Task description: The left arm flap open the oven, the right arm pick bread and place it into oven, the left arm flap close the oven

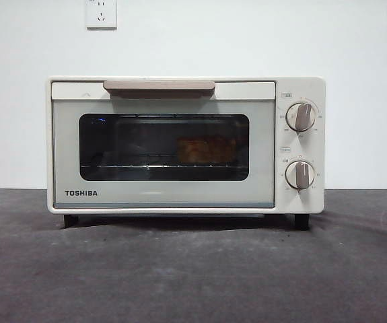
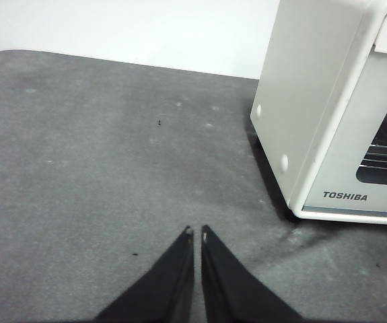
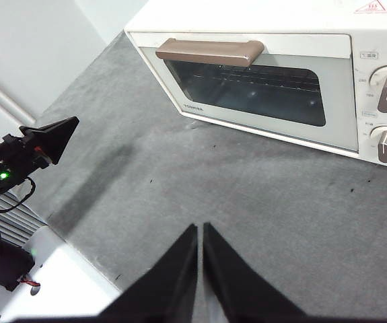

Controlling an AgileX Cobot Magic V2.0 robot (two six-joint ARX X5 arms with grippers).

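Both my hands are empty with jaws pressed together: my left hand hangs over the grey surface beside the oven, my right hand before it. The oven's door is closed, the bread on its rack.

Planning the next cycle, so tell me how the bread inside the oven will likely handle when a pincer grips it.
The bread shows a bumpy golden-brown crust through the oven window, so it probably grips without slipping. It is small beside the window, likely light. It looks oblong and lies flat on the wire rack, so it seems unlikely to roll, though a hard squeeze may crush it.
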